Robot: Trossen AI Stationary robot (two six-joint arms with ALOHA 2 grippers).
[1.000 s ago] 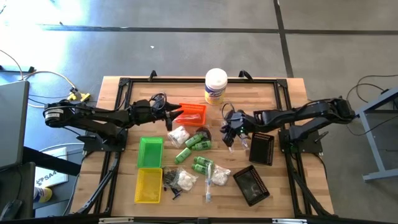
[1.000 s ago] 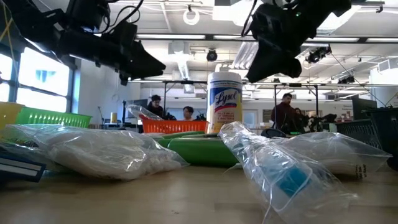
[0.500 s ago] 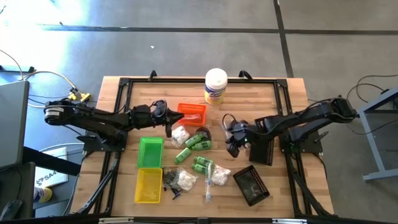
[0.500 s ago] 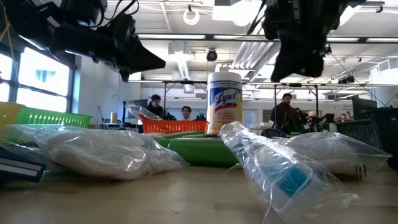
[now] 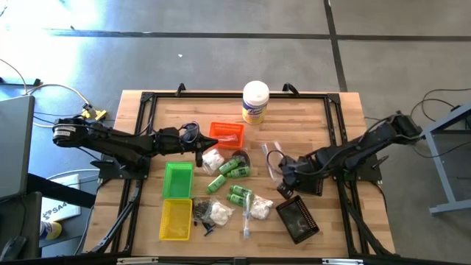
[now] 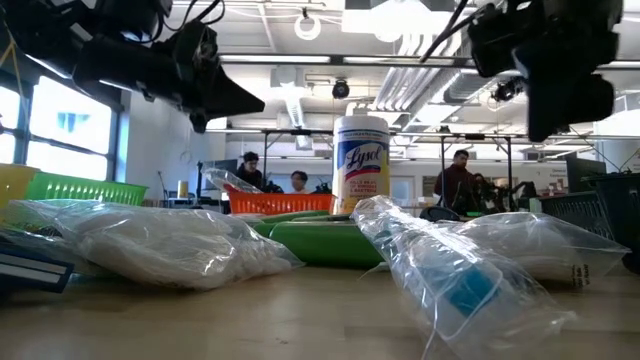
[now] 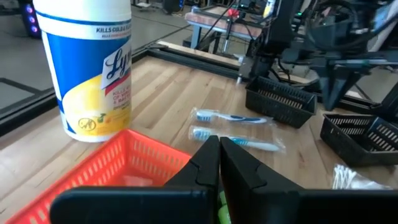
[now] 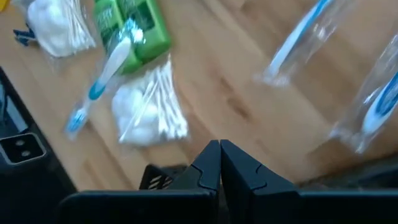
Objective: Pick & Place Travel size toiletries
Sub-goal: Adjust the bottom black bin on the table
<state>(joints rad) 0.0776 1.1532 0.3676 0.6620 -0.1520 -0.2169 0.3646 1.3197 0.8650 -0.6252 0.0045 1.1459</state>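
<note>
1. Left gripper (image 5: 199,153) above the tabletop (image 5: 140,110), just beside the orange tray (image 5: 228,133) and near a white bag of cotton (image 5: 213,159); fingers (image 7: 239,165) pressed together, nothing between them.
2. Right gripper (image 5: 284,184) low over the tabletop, between the two black trays: one (image 5: 312,177) at its right side, another (image 5: 297,218) nearer to the front edge; fingers (image 8: 239,168) pressed together, holding nothing.
3. Travel size toiletries scattered in the middle of the tabletop: green bottles (image 5: 228,169), one more green pair (image 5: 239,195), bags with white cotton and swabs (image 5: 257,208), small black pieces (image 5: 200,212) beside the yellow tray (image 5: 176,218).
4. Two toothbrushes in clear wrap (image 7: 233,127) lying flat on the wood, near the black trays.
5. Green tray (image 5: 177,179) just behind the yellow one.
6. White canister with yellow label (image 5: 255,101) upright at the far side, behind the orange tray.
7. In the low view, people (image 6: 458,180) far in the room behind.
</note>
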